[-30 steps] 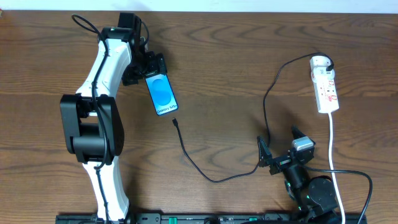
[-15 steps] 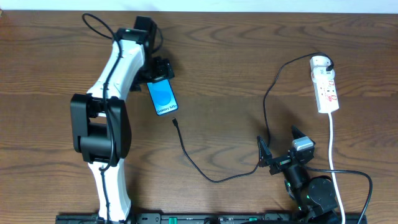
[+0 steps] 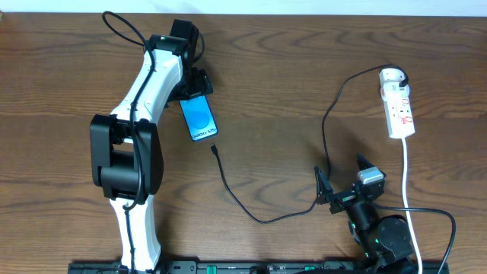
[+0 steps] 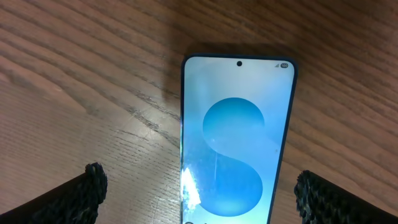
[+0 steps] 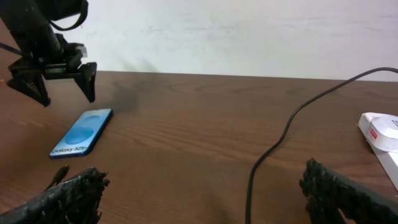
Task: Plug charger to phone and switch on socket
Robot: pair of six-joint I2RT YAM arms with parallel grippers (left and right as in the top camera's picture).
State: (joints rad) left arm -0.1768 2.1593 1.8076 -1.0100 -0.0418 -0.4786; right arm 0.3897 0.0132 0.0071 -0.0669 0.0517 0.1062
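In the last second I twisted my left hand point(image 5: 62, 89), fingers spread and empty, over the top end of the phone point(image 3: 199, 118), which lay flat on the table point(image 3: 304, 61), the charger point(image 3: 216, 151) tip just beyond its bottom edge, unplugged.

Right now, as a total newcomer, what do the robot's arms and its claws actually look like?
The left arm has smooth white shells between chunky black joints, with a thin black cable looping by its wrist. The right arm is mostly black with a silver-grey block near its wrist. The left gripper and right gripper are black, each with two rough, knobbly fingers.
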